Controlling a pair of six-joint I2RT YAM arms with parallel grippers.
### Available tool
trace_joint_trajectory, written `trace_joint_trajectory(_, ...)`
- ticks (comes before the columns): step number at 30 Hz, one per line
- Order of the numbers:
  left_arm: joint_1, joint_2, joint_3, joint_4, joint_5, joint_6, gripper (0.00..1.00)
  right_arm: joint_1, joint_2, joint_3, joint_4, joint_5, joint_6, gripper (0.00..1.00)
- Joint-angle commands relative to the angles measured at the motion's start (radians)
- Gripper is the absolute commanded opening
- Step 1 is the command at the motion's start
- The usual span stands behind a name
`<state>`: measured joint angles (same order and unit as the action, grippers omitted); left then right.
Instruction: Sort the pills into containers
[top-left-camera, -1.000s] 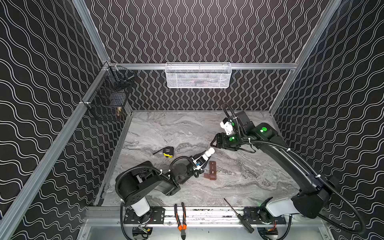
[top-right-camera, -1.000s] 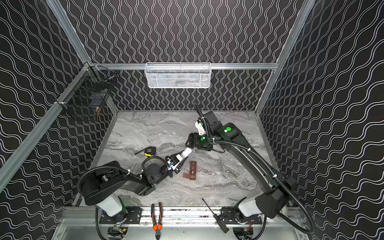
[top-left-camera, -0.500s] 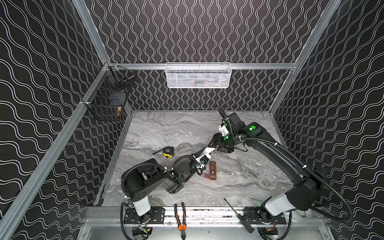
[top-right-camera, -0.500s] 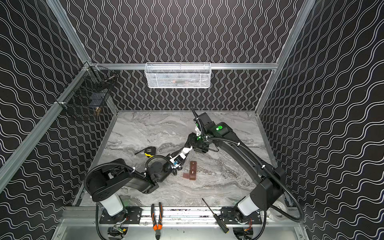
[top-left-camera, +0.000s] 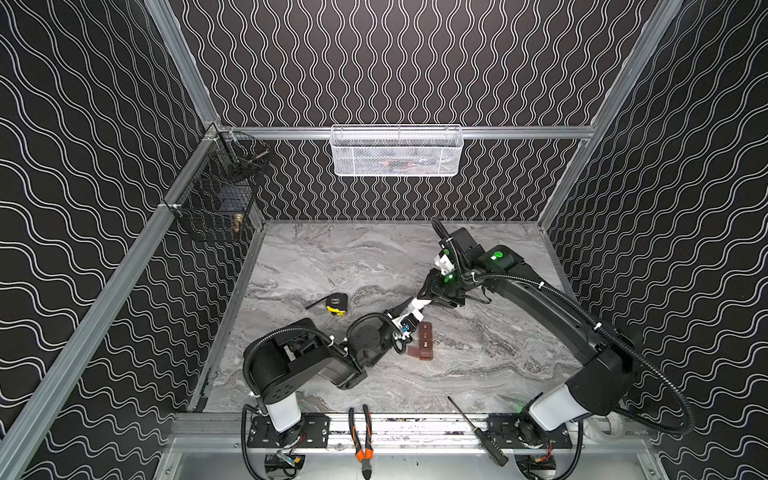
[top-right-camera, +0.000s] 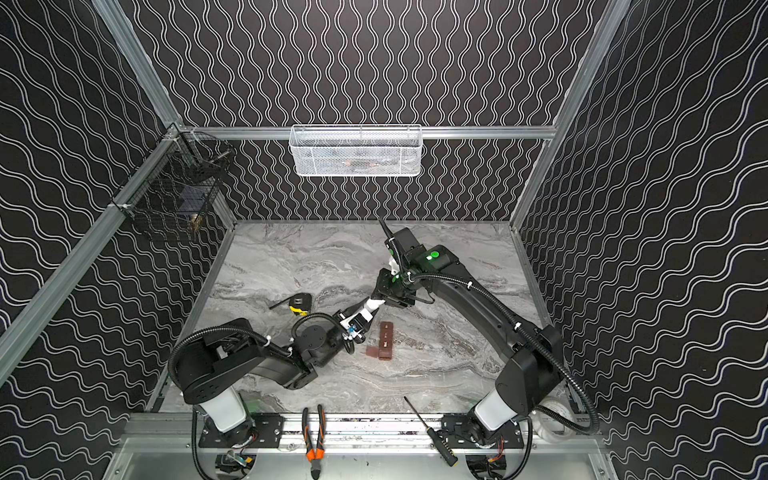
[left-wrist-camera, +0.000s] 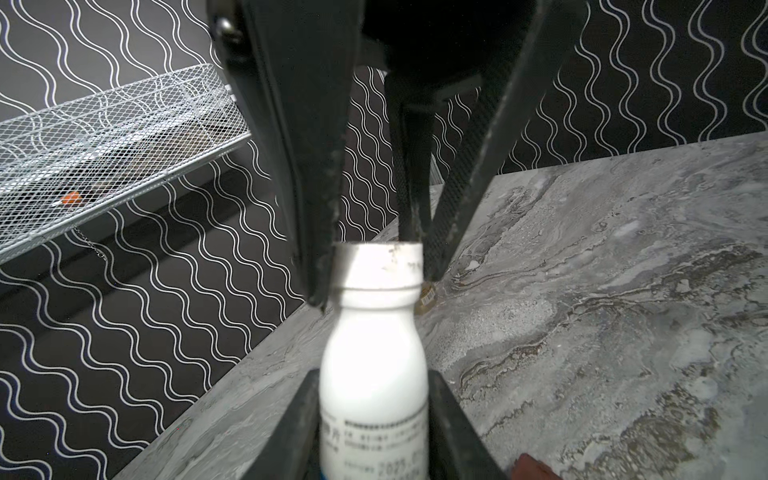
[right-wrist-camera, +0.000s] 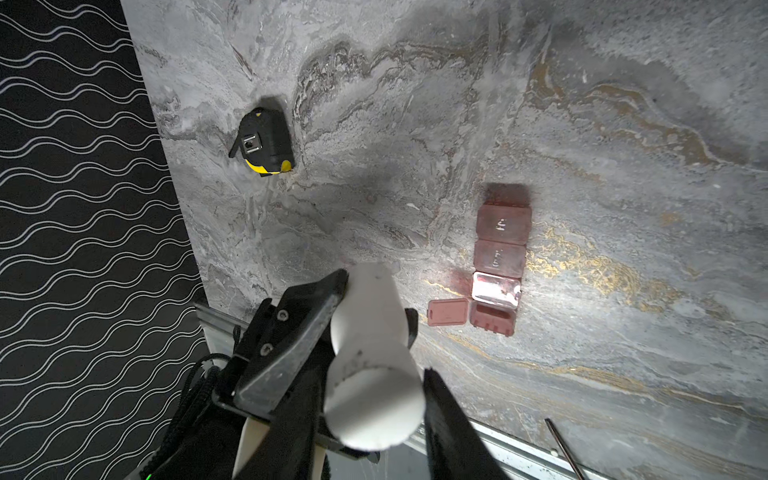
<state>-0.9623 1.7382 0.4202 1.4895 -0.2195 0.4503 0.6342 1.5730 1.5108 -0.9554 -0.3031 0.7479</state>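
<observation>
White plastic sits in both claws: the left claw (left-wrist-camera: 374, 419) is clenched on the body of the pill bottle (left-wrist-camera: 374, 357), and the right claw (left-wrist-camera: 377, 272) presses its jaws against opposite sides of the cap (right-wrist-camera: 374, 409), so we read it as grasping the cap. We judge the step in hand to be cap removal. Three faults are likely. If the right claw grips too lightly, its jaws will skate round the smooth cap. If the left claw grips too lightly, the whole bottle will turn with the cap. If the cap frees with a jerk, the tilted bottle may shed pills onto the worktop (top-left-camera: 332, 257); no pills are visible. The left arm lies low and folded, its wrist raised toward the cap end; the right arm stretches forward and angles its wrist down to meet it. The containers (right-wrist-camera: 500, 253) lie flat on the worktop near the left claw, the end compartment open with its lid (right-wrist-camera: 448, 311) folded out.
</observation>
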Motion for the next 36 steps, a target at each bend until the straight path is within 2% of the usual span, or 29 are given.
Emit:
trace_joint_trajectory(1, -0.001, 0.001, -0.001, 0.060, 0.026, 0.008, 0.00, 0.002, -0.004, -0.001, 0.021, 0.000, 0.005, 0.38)
trace_joint_trajectory(5, -0.003, -0.007, -0.009, 0.060, 0.049, -0.005, 0.00, 0.003, -0.011, -0.006, 0.019, -0.007, -0.021, 0.33)
trace_joint_trajectory(11, 0.000, -0.055, -0.044, 0.060, 0.186, -0.073, 0.00, 0.030, -0.059, -0.003, 0.030, -0.063, -0.165, 0.31)
trace_joint_trajectory(19, 0.053, -0.164, -0.091, -0.016, 0.437, -0.283, 0.00, 0.100, -0.116, -0.009, -0.086, 0.012, -0.436, 0.30)
trace_joint_trajectory(23, 0.059, -0.221, -0.089, -0.097, 0.514, -0.315, 0.00, 0.110, -0.179, -0.068, -0.064, 0.050, -0.516, 0.31)
trace_joint_trajectory(28, 0.058, -0.260, -0.095, -0.126, 0.534, -0.321, 0.00, 0.131, -0.194, -0.079, -0.075, 0.095, -0.569, 0.32)
trace_joint_trajectory(36, 0.058, -0.252, -0.104, -0.114, 0.516, -0.317, 0.00, 0.139, -0.184, -0.060, -0.097, 0.102, -0.593, 0.32)
